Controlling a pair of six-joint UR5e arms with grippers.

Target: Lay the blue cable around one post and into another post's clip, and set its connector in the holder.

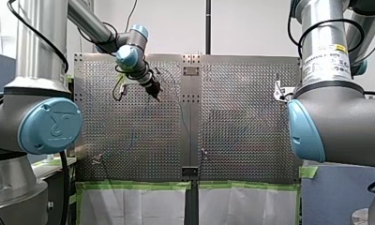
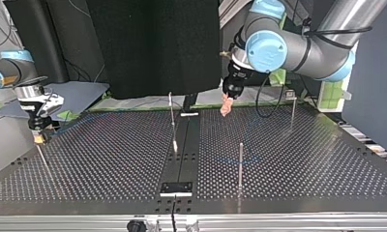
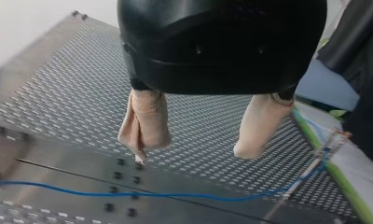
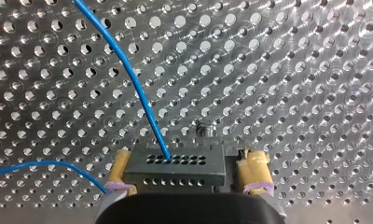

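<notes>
Right wrist view: right claw (image 4: 187, 162) pinches the dark connector (image 4: 175, 167) between yellow pads; blue cable (image 4: 128, 74) runs from it across the bench (image 4: 292, 70). Left claw (image 3: 192, 150) spread, above the cable, apart.

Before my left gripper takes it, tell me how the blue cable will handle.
Probably floppy: the cable runs in slack curves over the table. Likely very light, being thin beside the connector it leaves. A pull would probably tug that connector, which the right gripper holds.
</notes>
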